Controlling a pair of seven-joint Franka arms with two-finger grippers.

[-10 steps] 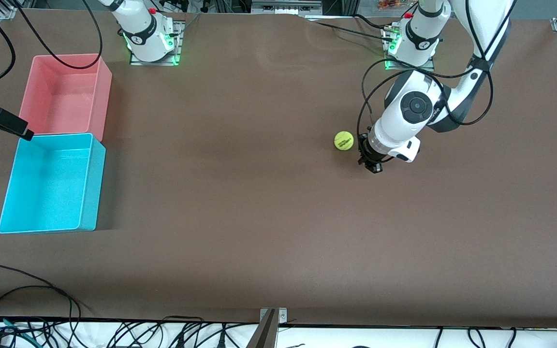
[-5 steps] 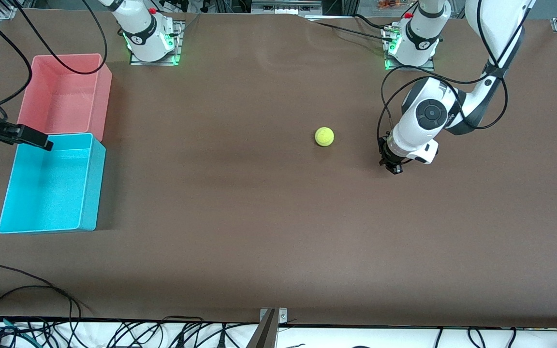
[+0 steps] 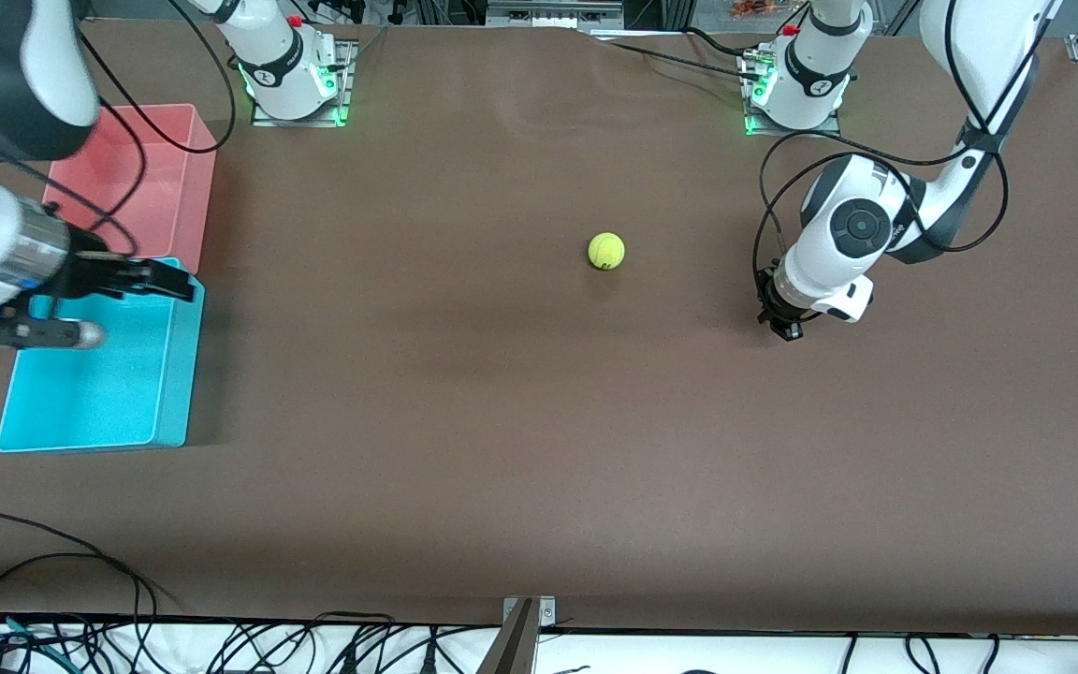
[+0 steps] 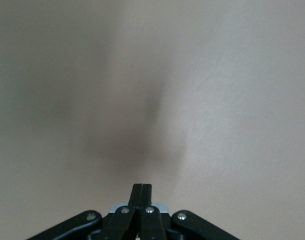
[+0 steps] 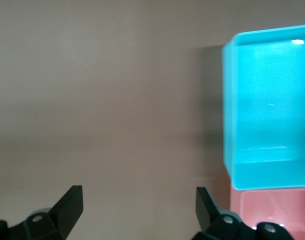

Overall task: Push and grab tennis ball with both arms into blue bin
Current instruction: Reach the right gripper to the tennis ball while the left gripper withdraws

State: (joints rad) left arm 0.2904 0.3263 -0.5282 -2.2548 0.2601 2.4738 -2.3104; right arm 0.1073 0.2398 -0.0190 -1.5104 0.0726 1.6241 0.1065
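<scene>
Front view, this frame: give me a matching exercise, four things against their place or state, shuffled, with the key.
Things:
1. tennis ball
2. blue bin
3. left tool
4. right tool

Descriptions:
A. open, high over the table beside the bins
B. shut, low over bare table
C. loose on the table, between the two tools
D. beside the pink bin, nearer the front camera

Pairs: 1-C, 2-D, 3-B, 4-A

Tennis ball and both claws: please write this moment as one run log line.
tennis ball: free on table | left claw: shut, apart from ball | right claw: open, high over table beside bins
</scene>
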